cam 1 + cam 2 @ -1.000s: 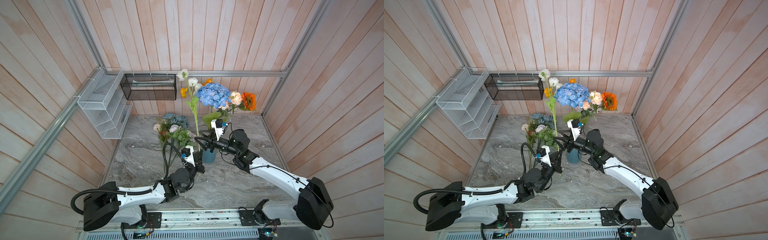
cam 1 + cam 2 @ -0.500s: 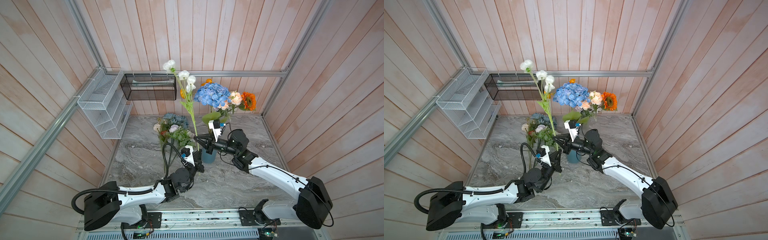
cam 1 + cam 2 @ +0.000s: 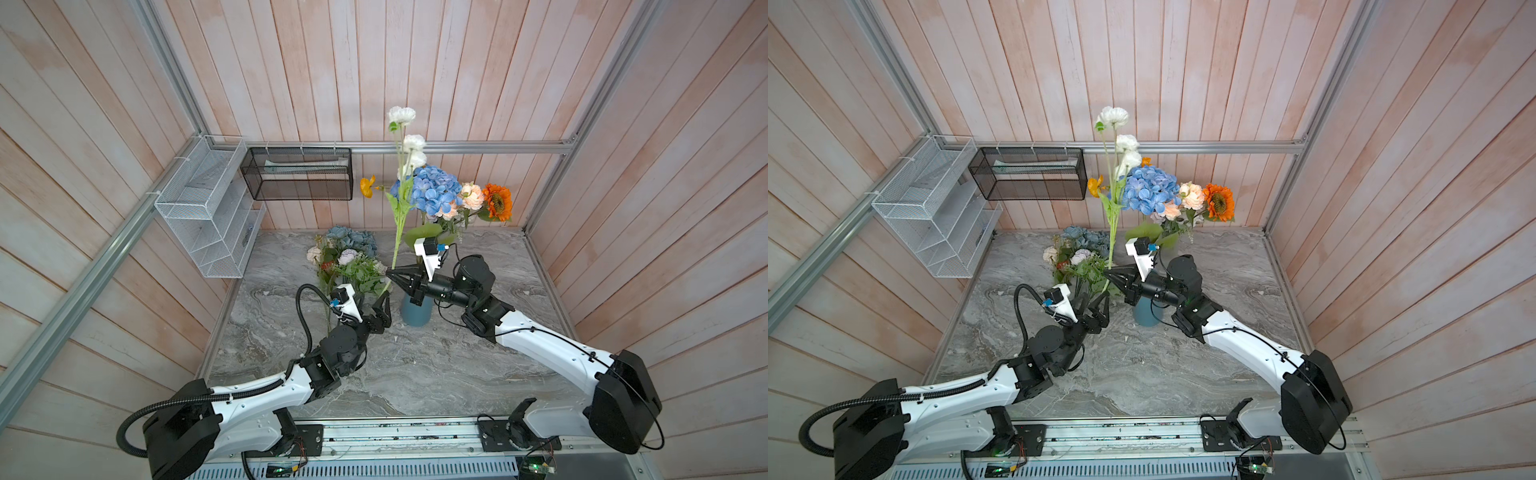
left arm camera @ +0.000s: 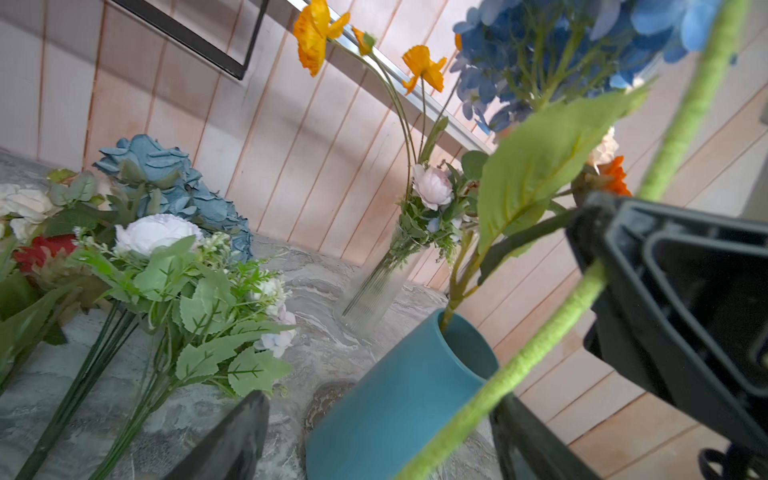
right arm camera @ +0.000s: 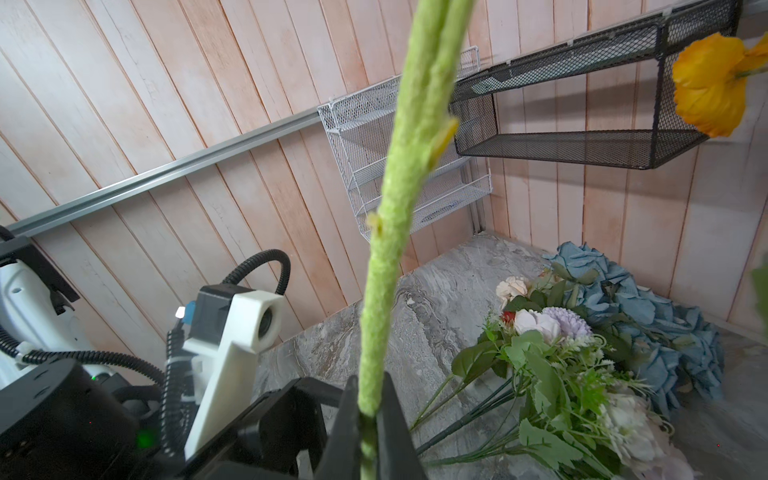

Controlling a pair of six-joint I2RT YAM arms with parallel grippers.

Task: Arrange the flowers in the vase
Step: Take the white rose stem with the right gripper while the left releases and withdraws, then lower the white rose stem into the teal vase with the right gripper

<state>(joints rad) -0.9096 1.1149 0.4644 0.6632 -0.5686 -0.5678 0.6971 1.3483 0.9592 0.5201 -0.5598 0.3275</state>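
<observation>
A long, fuzzy green white-flowered stem stands nearly upright, pinched near its lower end in the closed right pincer. Its three white blooms rise high above that pincer, and its tail hangs down between the spread-apart tips of the left pincer. The teal vase stands upright on the tabletop just below the right pincer, with a blue hydrangea in it. Loose flowers lie bunched flat just beyond the left pincer.
</observation>
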